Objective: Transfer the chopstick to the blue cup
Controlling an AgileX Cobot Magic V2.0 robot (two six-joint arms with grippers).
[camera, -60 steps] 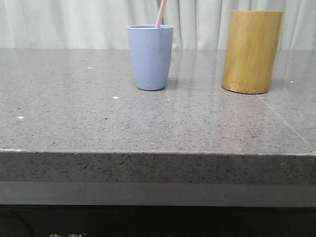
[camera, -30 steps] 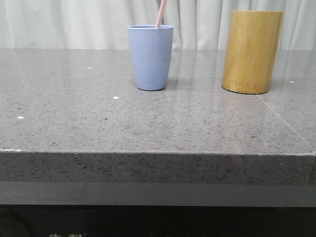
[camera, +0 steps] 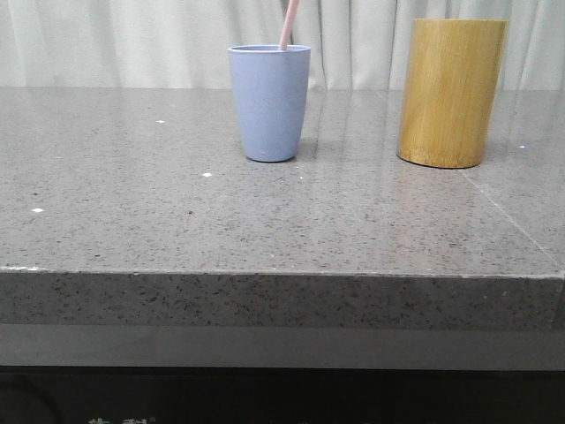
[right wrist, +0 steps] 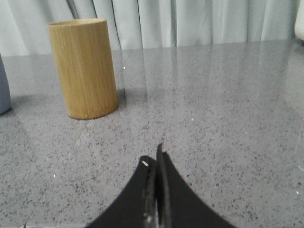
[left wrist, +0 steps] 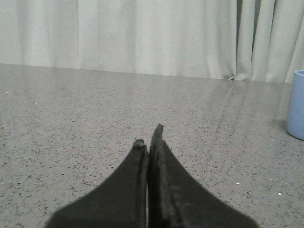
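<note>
Standing upright on the grey stone table [camera: 132,221]: blue cup [camera: 269,102] with the pink chopstick [camera: 288,24] leaning inside it, tip poking above the rim, and well to its right a taller bamboo holder [camera: 450,93]. Clenched with nothing between the fingers: left gripper [left wrist: 149,137] low over bare tabletop, right gripper [right wrist: 154,159] likewise, near the bamboo holder

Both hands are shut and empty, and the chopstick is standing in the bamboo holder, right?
Not quite. The chopstick stands in the blue cup, not the bamboo holder; the front view shows its pink tip rising above the cup's rim. The rest holds: the left hand and right hand are shut and empty.
</note>
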